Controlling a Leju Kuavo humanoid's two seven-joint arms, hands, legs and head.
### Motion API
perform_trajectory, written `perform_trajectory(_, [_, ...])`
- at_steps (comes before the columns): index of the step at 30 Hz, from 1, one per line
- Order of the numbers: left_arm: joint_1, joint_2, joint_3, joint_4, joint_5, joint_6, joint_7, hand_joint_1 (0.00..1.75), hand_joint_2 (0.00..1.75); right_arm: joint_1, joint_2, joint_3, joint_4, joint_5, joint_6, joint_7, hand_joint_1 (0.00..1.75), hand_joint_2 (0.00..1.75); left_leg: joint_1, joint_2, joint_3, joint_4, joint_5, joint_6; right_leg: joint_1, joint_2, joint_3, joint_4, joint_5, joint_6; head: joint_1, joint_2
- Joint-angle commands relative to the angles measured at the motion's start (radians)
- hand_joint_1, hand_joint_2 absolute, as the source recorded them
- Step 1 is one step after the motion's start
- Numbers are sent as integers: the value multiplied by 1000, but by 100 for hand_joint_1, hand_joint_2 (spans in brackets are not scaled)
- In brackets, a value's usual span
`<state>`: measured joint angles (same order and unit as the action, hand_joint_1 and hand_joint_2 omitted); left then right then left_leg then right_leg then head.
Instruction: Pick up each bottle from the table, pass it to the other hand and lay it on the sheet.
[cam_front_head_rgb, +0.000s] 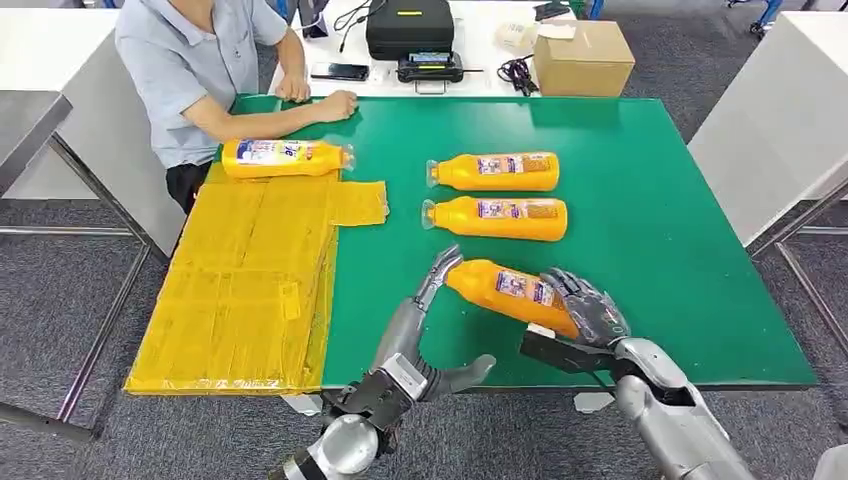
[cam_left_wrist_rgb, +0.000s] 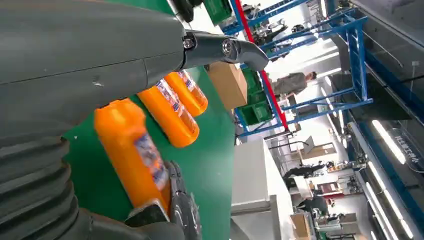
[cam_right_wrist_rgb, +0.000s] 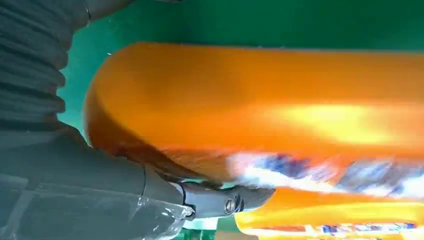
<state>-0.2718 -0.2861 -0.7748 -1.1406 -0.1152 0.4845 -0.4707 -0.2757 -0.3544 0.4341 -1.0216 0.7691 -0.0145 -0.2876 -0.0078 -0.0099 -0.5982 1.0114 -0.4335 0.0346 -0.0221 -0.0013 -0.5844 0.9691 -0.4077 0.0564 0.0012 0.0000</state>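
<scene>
Green table (cam_front_head_rgb: 650, 250), two bottles (cam_front_head_rgb: 497, 195) beyond held bottle (cam_front_head_rgb: 510, 292) in right hand (cam_front_head_rgb: 590, 310); left hand (cam_front_head_rgb: 425, 335) open, fingertips at its cap.

One bottle (cam_front_head_rgb: 285, 158) lies on the sheet (cam_front_head_rgb: 245, 290)'s far edge, seemingly; two bottles (cam_front_head_rgb: 497, 195) right

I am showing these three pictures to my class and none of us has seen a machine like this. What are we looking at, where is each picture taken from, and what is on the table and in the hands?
This is a humanoid robot with two silver arms. The wide picture comes from its head, looking down; the other two come from cameras at each wrist, so they look turned. The right robot hand holds an orange bottle by its base above the green table. The left robot hand reaches toward the bottle's cap end, fingers apart. Two more bottles lie on the table, and one bottle lies on the yellow sheet. A person sits at the far side.
</scene>
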Motion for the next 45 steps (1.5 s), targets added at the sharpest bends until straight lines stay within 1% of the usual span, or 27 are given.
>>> perform_trajectory(1, [-50,7,-36,78,15,-12,-1,0,175,-16,-51,71,128,-53,98,8,145,175,1,-1,2,-1,0,-1,1,-2,3,-1,0,-2,0,0])
perform_trajectory(2, [-51,5,-37,79,18,-12,-3,0,175,-15,-60,70,133,-61,101,5,175,175,2,-2,3,-1,0,-2,2,-3,5,-2,-1,-3,0,0])
perform_trajectory(14, [-52,3,-40,78,21,-15,-4,0,175,-10,-68,71,135,-65,100,4,175,175,2,-3,6,-1,0,-2,2,-3,8,-2,-1,-3,0,0])
perform_trajectory(18, [-55,1,-43,81,35,-14,-8,0,175,1,-72,59,126,-113,116,-5,175,175,2,-2,7,-1,0,-3,3,-3,9,-2,-1,-3,0,0])
perform_trajectory(21, [-57,4,-42,77,42,-6,-7,0,175,-8,-33,43,136,-127,87,0,175,175,2,-3,7,-1,0,-2,2,-3,8,-2,0,-3,0,0])
perform_trajectory(25, [-59,5,-42,75,44,7,-6,0,175,-23,35,6,171,-147,43,-6,175,175,2,0,7,-1,0,-3,3,0,8,-3,0,-3,0,0])
perform_trajectory(28, [-59,8,-43,71,39,13,-8,0,175,-22,63,-6,169,-150,19,-20,175,175,2,3,8,-1,-1,-3,3,2,8,-2,1,-3,0,0])
perform_trajectory(32, [-43,14,-25,36,53,19,-27,0,175,24,81,-48,83,-188,-4,-89,175,175,2,3,7,-1,-1,-2,2,1,7,-1,0,-2,0,0])
perform_trajectory(33, [-40,14,-21,26,60,26,-34,0,175,36,89,-58,54,-191,-11,-97,175,175,3,4,8,-2,0,-3,3,1,8,-2,1,-4,0,0])
perform_trajectory(34, [-29,7,-1,13,70,62,-58,0,175,54,106,-85,19,-210,-36,-129,175,175,2,4,8,-1,-1,-3,3,1,7,-2,0,-3,0,0])
perform_trajectory(35, [-31,7,-2,11,81,67,-67,0,175,66,118,-96,-6,-211,-40,-133,175,175,3,4,8,-1,-1,-3,3,1,7,-1,0,-4,0,0])
perform_trajectory(36, [-24,0,16,4,105,98,-89,0,175,79,134,-107,-39,-202,-69,-140,175,175,3,5,7,-1,-1,-3,3,1,6,-1,0,-3,0,0])
perform_trajectory(40, [-25,-12,41,-13,136,127,-117,0,175,81,168,-133,-74,-215,-87,-139,175,175,2,4,6,-1,-1,-2,2,2,5,0,0,-2,0,0])
perform_trajectory(41, [-17,-19,63,-34,168,148,-137,0,175,76,189,-148,-85,-216,-114,-159,175,175,2,5,5,0,-2,-3,3,3,5,0,-1,-3,0,0])
perform_trajectory(43, [-18,-17,67,-42,177,153,-139,0,175,69,200,-148,-93,-217,-109,-155,175,175,2,5,3,1,-2,-3,3,4,3,2,-1,-3,0,0])
perform_trajectory(45, [-18,-17,67,-42,177,153,-139,0,175,69,200,-148,-93,-217,-109,-155,175,175,1,3,-1,0,0,-1,2,3,0,0,0,-2,0,0])
